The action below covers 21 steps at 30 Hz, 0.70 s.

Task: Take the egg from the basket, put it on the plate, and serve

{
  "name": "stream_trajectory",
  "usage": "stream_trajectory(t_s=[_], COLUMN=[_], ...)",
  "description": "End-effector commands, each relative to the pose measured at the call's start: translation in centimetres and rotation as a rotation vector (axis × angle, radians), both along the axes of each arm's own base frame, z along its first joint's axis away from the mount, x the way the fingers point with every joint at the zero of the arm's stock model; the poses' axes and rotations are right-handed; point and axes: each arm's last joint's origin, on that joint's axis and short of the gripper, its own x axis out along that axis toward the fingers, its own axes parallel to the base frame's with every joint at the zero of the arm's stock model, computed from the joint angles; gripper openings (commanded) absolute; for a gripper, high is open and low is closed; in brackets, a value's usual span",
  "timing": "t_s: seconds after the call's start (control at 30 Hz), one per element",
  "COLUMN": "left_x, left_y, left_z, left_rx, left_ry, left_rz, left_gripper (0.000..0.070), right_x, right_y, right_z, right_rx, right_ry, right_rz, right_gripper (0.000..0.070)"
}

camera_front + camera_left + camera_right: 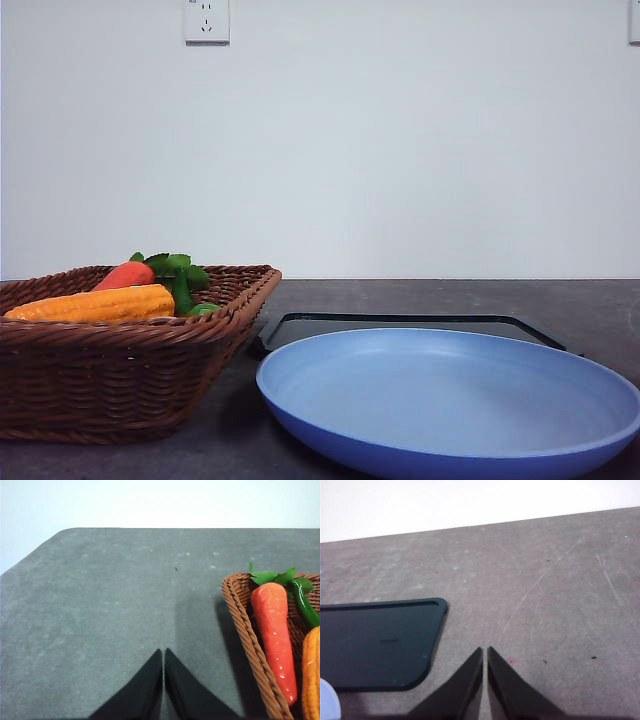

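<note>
One basket [120, 385] stands at the left of the tabletop [600, 300], toward its near edge: dark-brown woven wicker, shallow, with flared sides. In it lie one orange-red carrot [125, 275] with green leaves, one yellow-orange ear of corn [95, 305] lying lengthwise in front of the carrot, and a green piece [185, 290] just beside them whose kind I cannot tell. The egg cannot be made out among them from any view.

One flat black tray [400, 325] lies to the right of the basket, farther back on the tabletop. One plate [450, 405] sits in front of the tray, at the near edge, just beside the basket's right wall; whether the two touch cannot be told. The plate is wide, round, shallow and light blue, with a raised rim and a bare inside.

In the left wrist view the left hand [164, 652] is clenched, its two dark fingertips pressed together on nothing, over bare grey tabletop beside the basket's outer rim, apart from it. A rounded corner of the tabletop shows beyond, with open surface between it and the basket.

In the right wrist view the right hand [485, 650] is likewise clenched and holds nothing, over bare tabletop just beside the tray's rounded corner. Open, scuffed surface runs from there to the far edge.
</note>
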Motion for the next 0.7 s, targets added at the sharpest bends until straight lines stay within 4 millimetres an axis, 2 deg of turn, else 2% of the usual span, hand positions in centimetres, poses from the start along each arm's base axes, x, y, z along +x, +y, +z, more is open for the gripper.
stream_trajectory(t_s=[0.0, 0.27, 0.5, 0.67], left_x=[0.0, 0.1, -0.1, -0.2], left_y=[0.0, -0.2, -0.5, -0.6], left_z=[-0.1, 0.0, 0.5, 2.0], left_rx=[-0.017, -0.426, -0.467, -0.476], left_ry=[-0.005, -0.017, -0.001, 0.041], left_rz=[0.003, 0.006, -0.105, -0.137], left_gripper=[0.0, 0.0, 0.0, 0.0], right_x=[0.0, 0.1, 0.0, -0.4], right_y=[0.0, 0.0, 0.3, 0.3], right_z=[0.1, 1.0, 1.2, 2.8], right_rx=[0.029, 0.195, 0.275, 0.296], right_ry=[-0.016, -0.095, -0.054, 0.0], right_rz=[-0.002, -0.012, 0.077, 0.075], right_gripper=[0.0, 0.0, 0.0, 0.0])
